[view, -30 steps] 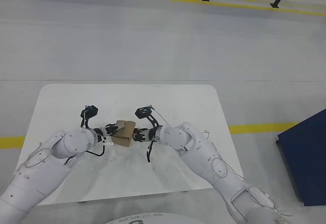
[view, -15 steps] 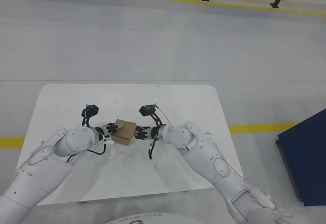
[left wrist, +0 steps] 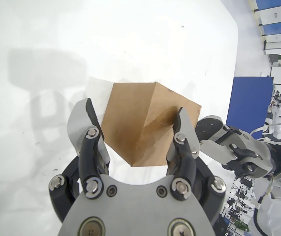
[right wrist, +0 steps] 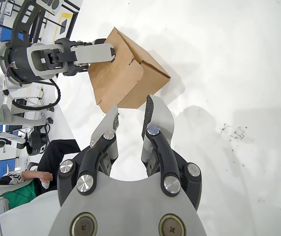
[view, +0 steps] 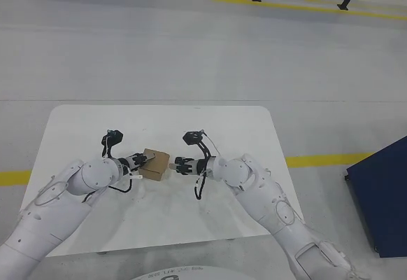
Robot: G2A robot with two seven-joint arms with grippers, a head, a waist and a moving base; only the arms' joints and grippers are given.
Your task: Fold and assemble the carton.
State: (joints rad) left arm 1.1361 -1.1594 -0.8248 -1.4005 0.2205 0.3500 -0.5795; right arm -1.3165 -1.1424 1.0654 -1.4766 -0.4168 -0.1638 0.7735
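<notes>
Counting what is lying on the white table (view: 224, 126): one brown carton (view: 156, 164), with two grippers working at it, one from each side. Compared with a second ago, the right gripper (view: 180, 166) is sitting farther toward the right of the top view, having pulled off the box end it was pressed against, while the carton is staying just left of the frame's centre, hardly shifted. The left gripper (view: 139, 162) is keeping its place at the carton's left end.

In the left wrist view, the left gripper (left wrist: 134, 109) is clamping the carton (left wrist: 135, 124) between its fingers, one pad denting the cardboard face. In the right wrist view, the right gripper (right wrist: 133, 105) is standing released, fingers parted, just beside the near corner of the carton (right wrist: 128, 72), whose loose flap is hanging out toward it. The box is resting tilted, one corner pointing at the tabletop.
</notes>
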